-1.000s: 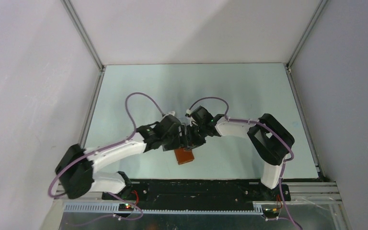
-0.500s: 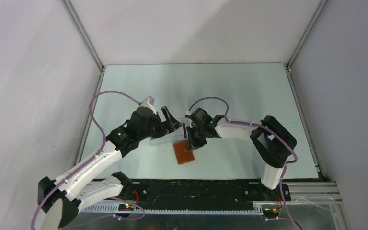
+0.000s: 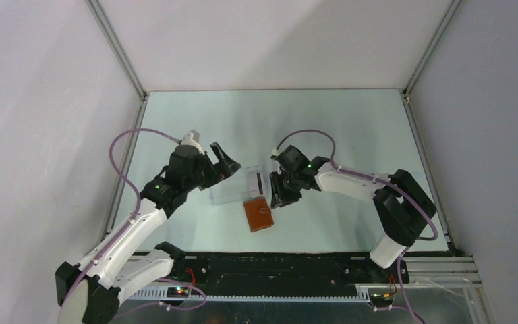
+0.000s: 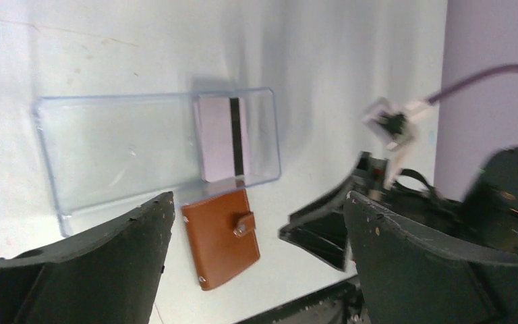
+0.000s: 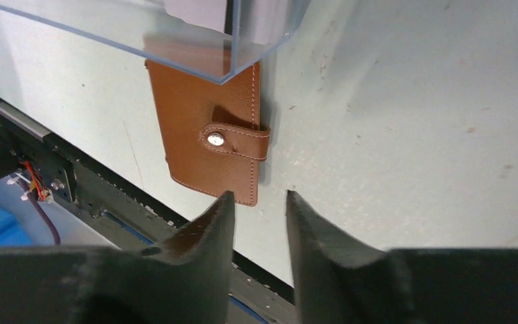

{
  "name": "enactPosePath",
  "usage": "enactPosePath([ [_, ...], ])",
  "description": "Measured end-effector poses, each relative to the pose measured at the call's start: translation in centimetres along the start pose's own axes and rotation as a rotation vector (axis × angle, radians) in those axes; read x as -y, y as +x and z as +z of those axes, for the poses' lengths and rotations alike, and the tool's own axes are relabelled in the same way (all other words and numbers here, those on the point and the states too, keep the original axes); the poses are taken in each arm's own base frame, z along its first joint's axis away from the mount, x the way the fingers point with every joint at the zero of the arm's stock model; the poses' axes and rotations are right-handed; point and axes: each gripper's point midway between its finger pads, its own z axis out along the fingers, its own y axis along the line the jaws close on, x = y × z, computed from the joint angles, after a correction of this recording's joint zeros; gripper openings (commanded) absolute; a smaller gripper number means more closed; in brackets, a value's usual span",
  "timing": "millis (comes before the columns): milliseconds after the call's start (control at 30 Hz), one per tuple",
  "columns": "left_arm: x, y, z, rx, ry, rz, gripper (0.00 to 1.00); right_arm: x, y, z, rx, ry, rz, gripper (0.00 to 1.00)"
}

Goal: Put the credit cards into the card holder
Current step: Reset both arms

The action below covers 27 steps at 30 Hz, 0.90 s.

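I've got the L gripper (image 3: 227, 162) wide apart w/ nothing in it, just off the far-left end of the clear tray (image 4: 118, 148). Credit cards (image 4: 221, 138) lie in the tray's right end, stripe up, can't tell how many. Card holder (image 4: 221, 236) lies unsnapped at the tray's near-right corner. R gripper (image 5: 260, 202) hangs just right of that corner by the holder, fingers a narrow gap apart, empty.

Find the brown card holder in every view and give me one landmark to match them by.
Top external: the card holder is at lower centre, just below the clear tray in the picture.
Left wrist: lower centre, below the tray's right end.
Right wrist: left of centre, its top edge behind the tray's corner.
Shared landmark: the clear tray holding the striped card.
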Motion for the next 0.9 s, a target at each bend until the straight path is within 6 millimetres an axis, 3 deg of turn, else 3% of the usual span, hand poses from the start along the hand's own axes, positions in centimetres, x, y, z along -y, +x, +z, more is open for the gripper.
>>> enactPosePath([
  [167, -2.1, -2.2, 0.1, 0.063, -0.06, 0.006, 1.0, 0.2, -2.2, -2.7, 0.097, -0.009, 0.002, 0.74],
  [333, -4.6, -5.1, -0.4, 0.176, -0.159, 0.062, 1.0, 2.9, -5.3, -5.6, 0.222, 0.044, 0.034, 0.99],
  [533, -6.4, -9.7, -1.8, 0.312, -0.279, 0.149, 1.0, 8.1, -9.5, -11.0, 0.428, 0.14, 0.09, 0.99],
  [667, -8.6, -11.9, -1.2, 0.343, -0.353, 0.164, 1.0, 12.5, -11.4, -15.5, 0.606, 0.215, 0.141, 0.99],
  [800, -11.8, -13.4, -0.6, 0.375, -0.429, 0.16, 1.0, 17.4, -11.1, -18.0, 0.745, 0.302, 0.187, 0.99],
  [900, -13.4, -14.1, -0.6, 0.42, -0.456, 0.156, 1.0, 20.6, -10.1, -18.4, 0.804, 0.367, 0.217, 0.99],
])
